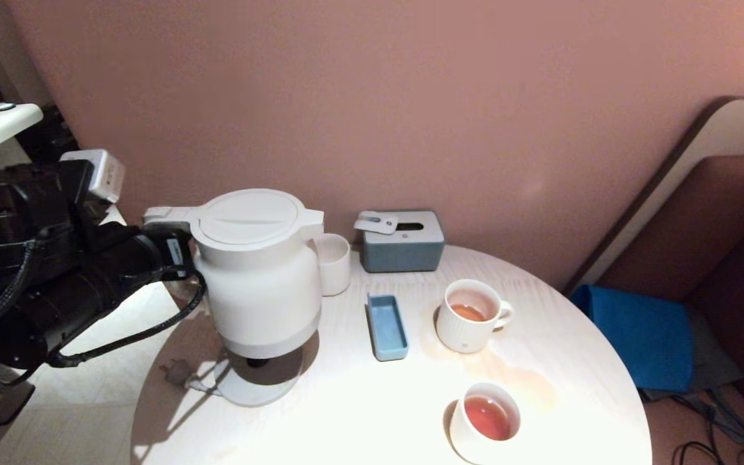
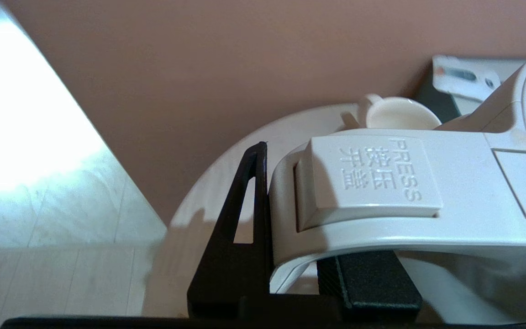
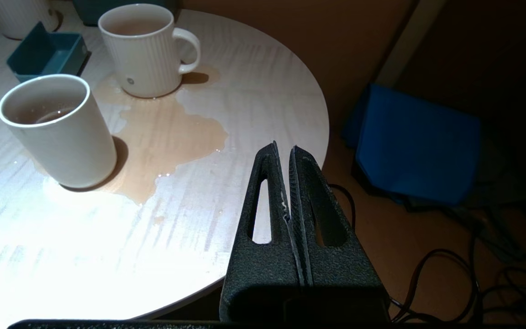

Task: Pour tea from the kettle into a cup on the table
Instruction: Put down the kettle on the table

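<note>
Clearly kettle (image 1: pixel 259 278) is bulky, rigid plastic, prob heavy w/ tea, smooth-sided; loop handle is the only sane hold. Left gripper (image 2: pixel 290 256) is clamped on that handle, kettle lifted just above its base (image 1: pixel 252 384) at table's (image 1: pixel 359 413) left side. Right gripper (image 3: pixel 286 183) closed, empty, off table's right edge. Ribbed cup (image 1: pixel 472 316) sits right of blue tray (image 1: pixel 387 326); tea puddle (image 3: pixel 162 132) makes pale wood slick. Pink wall behind.

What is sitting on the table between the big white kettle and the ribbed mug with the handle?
A small blue tray lies between the kettle and the cup, apart from both. The head view shows this.
</note>
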You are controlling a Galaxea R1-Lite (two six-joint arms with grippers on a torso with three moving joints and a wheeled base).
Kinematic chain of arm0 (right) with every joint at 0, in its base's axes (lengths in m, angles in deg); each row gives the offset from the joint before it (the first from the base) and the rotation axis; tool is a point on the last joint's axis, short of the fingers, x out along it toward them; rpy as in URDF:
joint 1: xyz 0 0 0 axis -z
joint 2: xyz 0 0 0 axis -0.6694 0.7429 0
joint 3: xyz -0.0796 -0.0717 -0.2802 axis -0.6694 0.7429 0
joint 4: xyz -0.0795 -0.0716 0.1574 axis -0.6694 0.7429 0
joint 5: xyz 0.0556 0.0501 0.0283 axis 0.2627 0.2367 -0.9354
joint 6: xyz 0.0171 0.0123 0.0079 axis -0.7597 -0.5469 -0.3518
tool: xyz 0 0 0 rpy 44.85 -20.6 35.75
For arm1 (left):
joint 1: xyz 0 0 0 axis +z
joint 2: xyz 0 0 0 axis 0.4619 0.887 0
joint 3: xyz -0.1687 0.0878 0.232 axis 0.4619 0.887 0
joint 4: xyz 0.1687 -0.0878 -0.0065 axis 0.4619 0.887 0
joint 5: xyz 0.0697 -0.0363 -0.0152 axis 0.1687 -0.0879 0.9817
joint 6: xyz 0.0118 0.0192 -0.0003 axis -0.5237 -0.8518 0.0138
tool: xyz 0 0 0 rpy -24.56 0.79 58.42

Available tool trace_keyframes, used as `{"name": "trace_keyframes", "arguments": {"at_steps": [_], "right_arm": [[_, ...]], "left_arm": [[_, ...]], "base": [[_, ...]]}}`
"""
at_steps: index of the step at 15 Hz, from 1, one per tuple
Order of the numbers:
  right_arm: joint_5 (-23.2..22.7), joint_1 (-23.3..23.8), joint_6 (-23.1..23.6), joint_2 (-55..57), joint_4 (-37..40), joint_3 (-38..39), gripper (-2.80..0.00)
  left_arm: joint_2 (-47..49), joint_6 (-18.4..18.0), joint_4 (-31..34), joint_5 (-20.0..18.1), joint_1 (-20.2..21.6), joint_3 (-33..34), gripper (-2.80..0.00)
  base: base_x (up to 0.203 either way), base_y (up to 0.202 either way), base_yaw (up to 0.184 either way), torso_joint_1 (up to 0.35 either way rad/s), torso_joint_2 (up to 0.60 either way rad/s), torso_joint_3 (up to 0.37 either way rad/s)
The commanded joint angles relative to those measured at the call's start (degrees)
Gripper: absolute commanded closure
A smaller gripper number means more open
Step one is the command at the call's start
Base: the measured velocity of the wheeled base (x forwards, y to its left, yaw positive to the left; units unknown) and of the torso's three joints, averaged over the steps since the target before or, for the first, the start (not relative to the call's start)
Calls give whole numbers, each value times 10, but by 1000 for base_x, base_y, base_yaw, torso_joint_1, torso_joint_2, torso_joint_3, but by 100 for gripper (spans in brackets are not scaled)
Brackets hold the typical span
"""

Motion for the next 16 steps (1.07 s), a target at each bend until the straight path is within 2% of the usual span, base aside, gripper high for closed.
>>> {"name": "trace_keyframes", "arguments": {"at_steps": [1,4,8,11,16], "right_arm": [[0,0,0,1,0,0,0],[0,0,0,1,0,0,0],[0,0,0,1,0,0,0],[0,0,0,1,0,0,0],[0,0,0,1,0,0,0]], "left_arm": [[8,5,-48,2,22,40,0],[45,33,-144,22,33,71,0],[85,36,-251,36,37,142,0],[96,46,-257,37,37,171,0],[134,63,-273,38,38,177,0]], "base": [[0,0,0,0,0,0],[0,0,0,0,0,0],[0,0,0,0,0,0],[0,0,0,0,0,0],[0,0,0,0,0,0]]}}
